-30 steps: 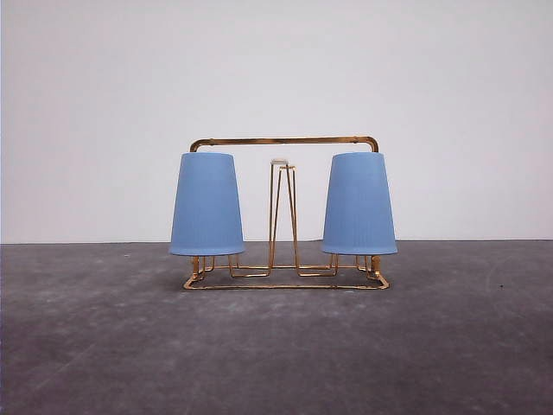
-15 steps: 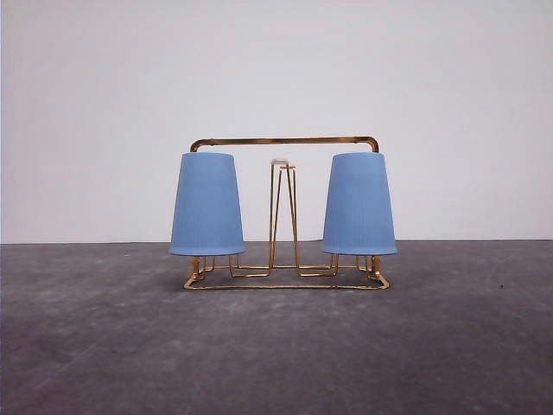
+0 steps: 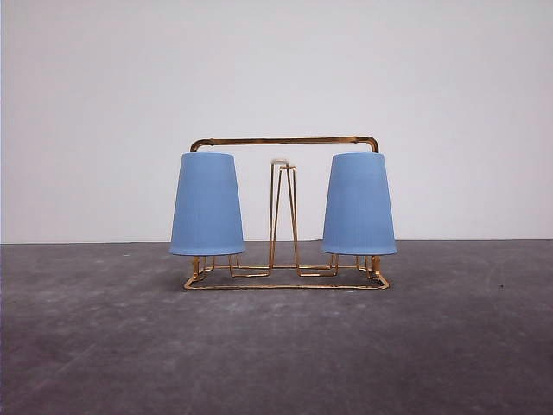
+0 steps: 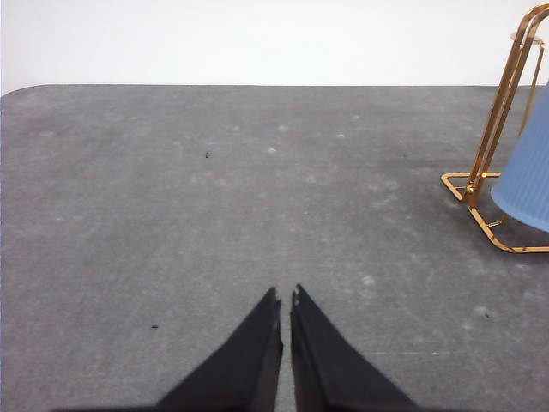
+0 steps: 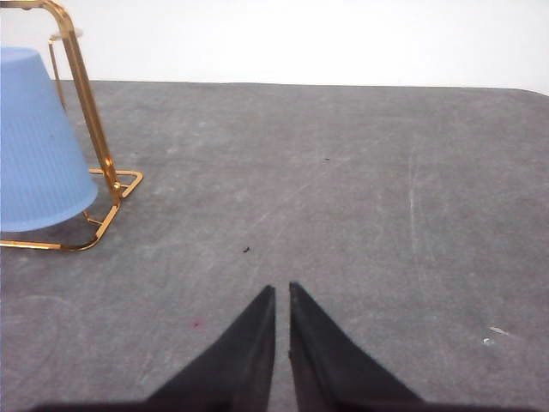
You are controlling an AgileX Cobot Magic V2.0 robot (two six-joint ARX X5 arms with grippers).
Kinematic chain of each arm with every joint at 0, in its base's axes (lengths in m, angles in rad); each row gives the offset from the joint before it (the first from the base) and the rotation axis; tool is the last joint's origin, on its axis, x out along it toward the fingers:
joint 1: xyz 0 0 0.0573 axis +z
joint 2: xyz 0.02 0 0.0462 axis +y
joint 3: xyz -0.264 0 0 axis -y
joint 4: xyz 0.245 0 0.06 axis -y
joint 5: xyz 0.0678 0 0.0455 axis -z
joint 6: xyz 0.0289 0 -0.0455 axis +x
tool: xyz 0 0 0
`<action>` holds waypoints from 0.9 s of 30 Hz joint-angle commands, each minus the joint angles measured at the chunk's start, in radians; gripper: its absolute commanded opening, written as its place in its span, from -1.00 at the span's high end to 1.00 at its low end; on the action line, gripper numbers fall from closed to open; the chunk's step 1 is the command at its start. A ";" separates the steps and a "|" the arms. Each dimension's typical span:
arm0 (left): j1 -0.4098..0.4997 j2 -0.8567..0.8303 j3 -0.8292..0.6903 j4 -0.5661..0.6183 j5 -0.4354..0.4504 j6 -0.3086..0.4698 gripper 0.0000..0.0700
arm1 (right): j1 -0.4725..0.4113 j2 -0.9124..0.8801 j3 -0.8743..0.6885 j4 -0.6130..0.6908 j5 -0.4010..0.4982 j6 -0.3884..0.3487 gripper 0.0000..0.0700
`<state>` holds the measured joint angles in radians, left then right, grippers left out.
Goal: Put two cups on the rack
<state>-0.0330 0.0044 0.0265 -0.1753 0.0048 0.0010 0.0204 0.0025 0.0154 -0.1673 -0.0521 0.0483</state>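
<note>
Two light-blue, finely ribbed cups; gold wire rack with white peg tip; mottled dark-grey bench; black claws.

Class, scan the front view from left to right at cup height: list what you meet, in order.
Left blue cup → bare centre peg of the rack → right blue cup. Both cups sit upside down on the gold rack, under its top handle bar.
</note>
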 commanded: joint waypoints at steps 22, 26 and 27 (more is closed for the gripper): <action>0.001 -0.001 -0.013 0.015 -0.001 0.010 1.00 | 0.003 0.001 -0.003 0.010 0.001 -0.008 0.92; 0.001 -0.001 -0.013 0.015 -0.001 0.010 1.00 | 0.002 0.001 -0.003 0.010 0.001 -0.008 0.92; 0.001 -0.001 -0.013 0.015 -0.001 0.010 1.00 | 0.003 0.001 -0.003 0.010 0.001 -0.008 0.92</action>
<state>-0.0330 0.0044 0.0265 -0.1753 0.0048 0.0007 0.0204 0.0025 0.0154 -0.1673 -0.0521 0.0483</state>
